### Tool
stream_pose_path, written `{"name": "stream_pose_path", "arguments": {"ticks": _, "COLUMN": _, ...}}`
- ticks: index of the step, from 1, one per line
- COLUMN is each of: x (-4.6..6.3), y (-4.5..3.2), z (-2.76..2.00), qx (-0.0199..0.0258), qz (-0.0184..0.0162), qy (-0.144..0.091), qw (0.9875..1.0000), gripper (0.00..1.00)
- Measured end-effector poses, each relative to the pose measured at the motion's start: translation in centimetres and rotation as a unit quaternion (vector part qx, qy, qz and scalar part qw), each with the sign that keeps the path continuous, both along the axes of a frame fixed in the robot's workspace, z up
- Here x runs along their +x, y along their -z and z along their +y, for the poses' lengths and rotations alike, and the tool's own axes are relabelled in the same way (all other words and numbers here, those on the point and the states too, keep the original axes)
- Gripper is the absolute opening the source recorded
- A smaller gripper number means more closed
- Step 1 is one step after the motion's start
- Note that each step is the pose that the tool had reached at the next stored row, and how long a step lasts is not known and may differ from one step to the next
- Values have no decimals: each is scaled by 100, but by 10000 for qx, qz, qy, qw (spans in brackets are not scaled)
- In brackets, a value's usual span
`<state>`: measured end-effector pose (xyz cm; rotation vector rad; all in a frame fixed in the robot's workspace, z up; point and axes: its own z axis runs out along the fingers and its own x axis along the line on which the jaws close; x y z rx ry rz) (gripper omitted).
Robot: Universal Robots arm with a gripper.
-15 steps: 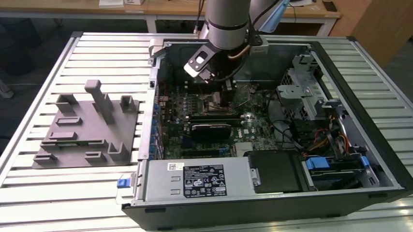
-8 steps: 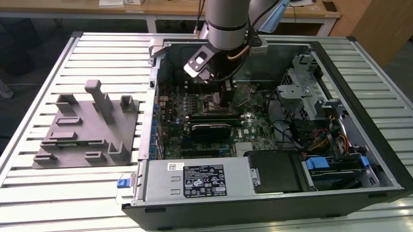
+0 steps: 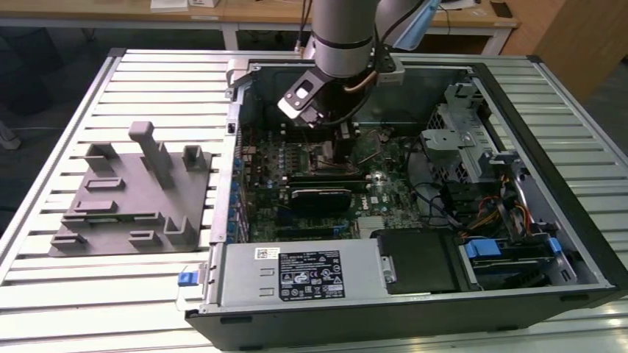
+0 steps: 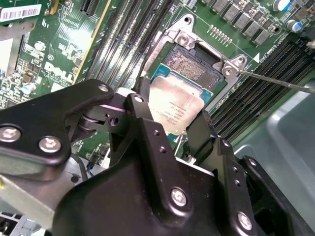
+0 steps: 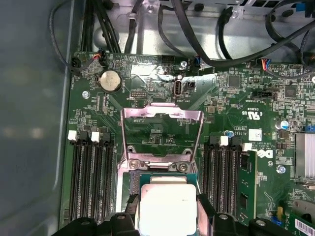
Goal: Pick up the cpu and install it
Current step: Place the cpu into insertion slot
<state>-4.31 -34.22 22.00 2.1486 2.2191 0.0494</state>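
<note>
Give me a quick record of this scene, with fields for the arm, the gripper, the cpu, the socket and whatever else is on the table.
arm: reaching down into the open computer case, over the motherboard
gripper: fingers on two opposite edges of the cpu, shut on it
cpu: silvery top facing up, at the socket; it is not seated
socket: uncovered, its metal retention frame standing open
table: grey fixture on the exterior view's left of the case
</note>
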Motion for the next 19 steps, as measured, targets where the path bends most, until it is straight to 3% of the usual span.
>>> {"name": "stream_pose_path", "arguments": {"ticks": 14, "x": -44, "y": 85, "z": 22, "qx": 0, "qz": 0, "qy": -10, "qw": 10000, "gripper": 54}}
{"name": "stream_pose_path", "arguments": {"ticks": 19, "x": -46, "y": 126, "z": 53, "qx": -1, "qz": 0, "qy": -10, "qw": 10000, "gripper": 54}}
